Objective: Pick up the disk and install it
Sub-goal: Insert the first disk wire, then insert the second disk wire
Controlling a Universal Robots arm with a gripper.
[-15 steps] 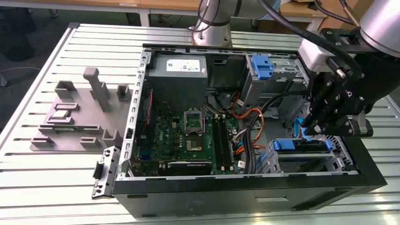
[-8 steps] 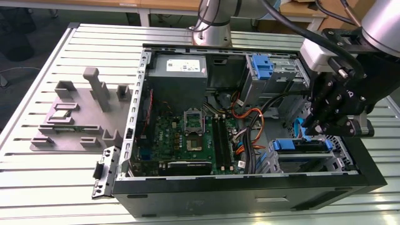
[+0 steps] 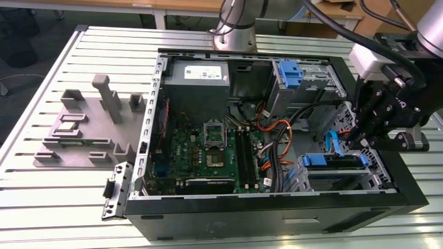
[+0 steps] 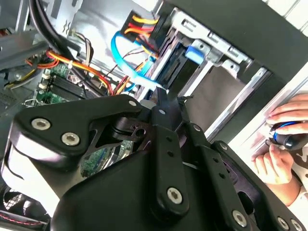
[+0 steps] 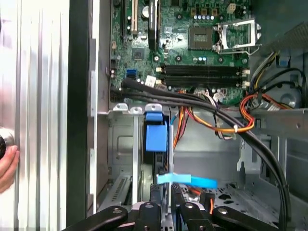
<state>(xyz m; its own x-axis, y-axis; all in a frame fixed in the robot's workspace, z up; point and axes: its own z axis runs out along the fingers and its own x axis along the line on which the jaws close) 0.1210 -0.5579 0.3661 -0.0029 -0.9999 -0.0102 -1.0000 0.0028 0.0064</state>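
Above the open computer case (image 3: 408,187), my gripper (image 3: 361,139) is pinched narrow, holding nothing, near the disk (image 3: 333,162) seated in its bay; slatted metal table (image 3: 41,176) beneath.

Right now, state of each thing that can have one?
computer case: side open, lying flat on the table.
disk: seated in the drive bay, blue carrier showing.
tool: empty, just above the disk.
CPU socket: no cooler on it.
upper blue bracket: upright in its bay.
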